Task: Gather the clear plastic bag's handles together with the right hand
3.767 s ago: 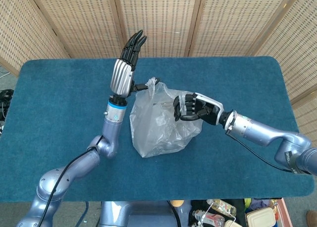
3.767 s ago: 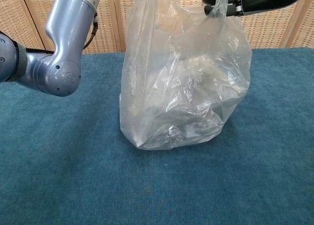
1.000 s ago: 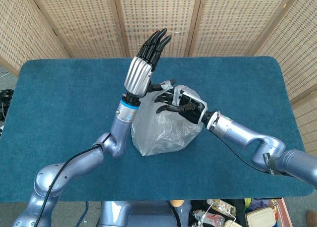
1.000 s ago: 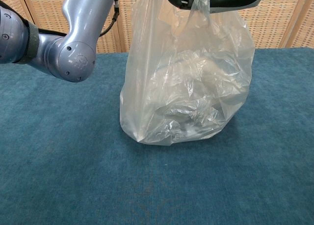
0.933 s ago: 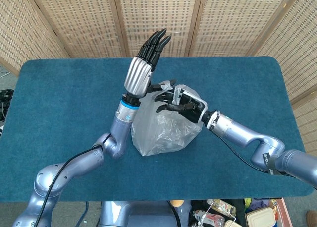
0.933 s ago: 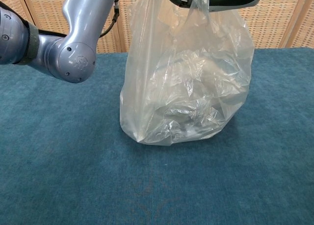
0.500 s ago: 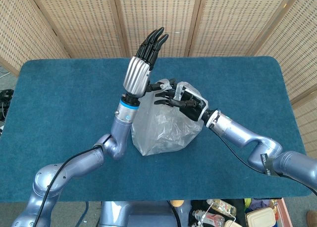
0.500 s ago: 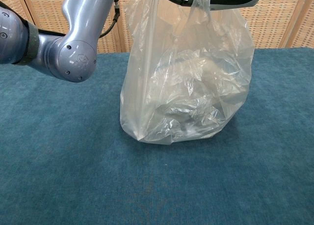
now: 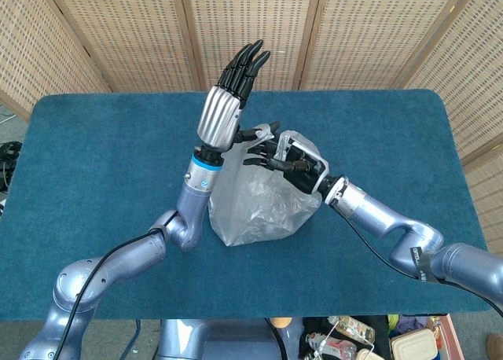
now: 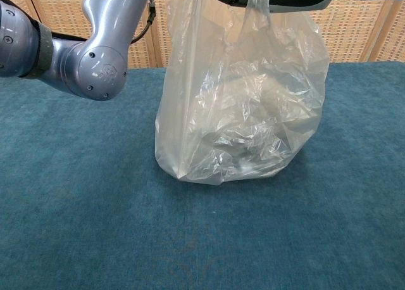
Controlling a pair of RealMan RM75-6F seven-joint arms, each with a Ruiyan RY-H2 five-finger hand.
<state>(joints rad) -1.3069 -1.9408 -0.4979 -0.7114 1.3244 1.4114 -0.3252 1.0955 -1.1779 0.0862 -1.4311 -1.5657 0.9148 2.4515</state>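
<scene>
While reaching in from the right edge of the tabletop, right hand sits at the top of the clear plastic bag, dark fingers fanned toward the left, one handle draped across the palm side and hanging down from it in the chest view. Cannot tell from either view whether those fingers actually close on the film; look spread rather than pinched. Just beside them, touching or nearly so, a second twisted handle runs toward the left hand. Left hand raised upright, fingers straight and pressed together, pointing up toward the far edge; thumb side meets that twisted handle, grip itself hidden behind the silver back of the hand. Left forearm stands steep against the bag's left side, elbow well above the cloth in the chest view.

Bag upright near the middle of the tabletop, slightly toward the far edge, bottom resting on the blue cloth, film crumpled and bulging, contents unreadable through the creases. Behind the far edge, woven folding screen. Below the near right corner, assorted clutter on the floor, too small to make out.
</scene>
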